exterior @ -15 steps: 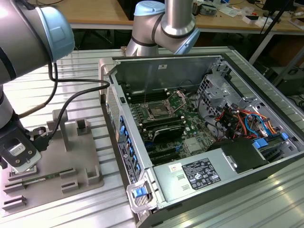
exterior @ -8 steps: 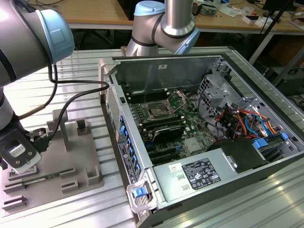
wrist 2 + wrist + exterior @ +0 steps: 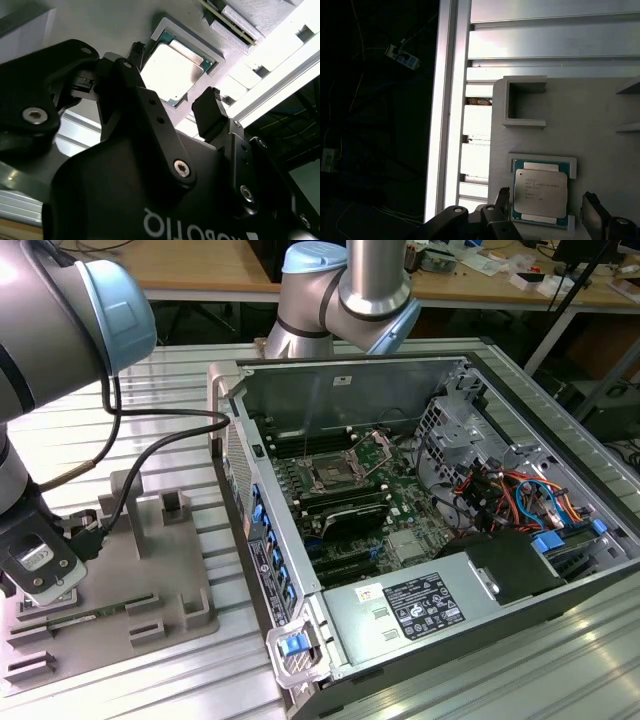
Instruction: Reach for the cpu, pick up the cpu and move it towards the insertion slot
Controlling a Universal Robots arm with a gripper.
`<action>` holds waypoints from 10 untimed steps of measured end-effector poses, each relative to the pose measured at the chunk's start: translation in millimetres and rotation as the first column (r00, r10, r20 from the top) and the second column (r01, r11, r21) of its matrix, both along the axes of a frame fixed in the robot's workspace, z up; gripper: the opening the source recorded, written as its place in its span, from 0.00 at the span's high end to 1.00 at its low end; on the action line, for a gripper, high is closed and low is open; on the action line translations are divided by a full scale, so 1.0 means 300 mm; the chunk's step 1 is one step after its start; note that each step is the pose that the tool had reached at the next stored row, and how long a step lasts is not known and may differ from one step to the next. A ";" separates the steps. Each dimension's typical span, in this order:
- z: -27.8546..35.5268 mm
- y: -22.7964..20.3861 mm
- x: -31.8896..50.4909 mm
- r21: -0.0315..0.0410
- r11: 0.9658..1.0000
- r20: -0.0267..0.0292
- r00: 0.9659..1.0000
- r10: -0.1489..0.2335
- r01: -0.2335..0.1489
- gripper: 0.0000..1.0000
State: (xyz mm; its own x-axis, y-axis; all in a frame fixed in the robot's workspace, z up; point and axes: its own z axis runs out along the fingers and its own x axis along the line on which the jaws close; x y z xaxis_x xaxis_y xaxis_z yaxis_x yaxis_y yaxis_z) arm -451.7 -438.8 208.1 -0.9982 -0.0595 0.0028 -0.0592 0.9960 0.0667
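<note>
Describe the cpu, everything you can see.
The cpu is a flat square chip with a silvery metal top plate bearing faint print and a thin green board rim. It lies flat, face up, in a walled recess of the grey fixture. The open gripper straddles it, apparently with a gap on each side.

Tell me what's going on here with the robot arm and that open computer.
The robot's hand is poised over the grey fixture, fingers open on either side of the cpu, which lies flat in a recess there. It is not yet gripped or lifted. The insertion slot sits on the motherboard inside the open computer case, to the exterior view's right of the fixture.
</note>
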 end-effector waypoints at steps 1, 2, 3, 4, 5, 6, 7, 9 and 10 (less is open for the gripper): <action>0.000 0.000 0.000 0.000 1.000 0.000 1.000 0.000 0.000 0.33; 0.000 0.000 0.000 0.000 1.000 0.000 1.000 0.000 0.000 0.26; 0.000 0.000 0.000 0.000 1.000 0.000 1.000 0.000 0.000 0.26; 0.000 0.000 0.000 0.000 1.000 0.000 1.000 0.000 0.000 0.26; -0.001 0.000 0.000 0.000 1.000 0.000 1.000 0.000 0.000 0.26; -0.001 0.000 0.000 0.000 1.000 0.000 1.000 0.000 0.000 0.26; -0.002 0.000 0.000 0.000 1.000 0.000 1.000 0.000 0.000 0.26; -0.006 0.000 0.000 0.000 1.000 0.000 1.000 0.000 0.000 0.26; -0.010 0.001 0.000 0.000 1.000 0.000 1.000 0.000 0.000 0.26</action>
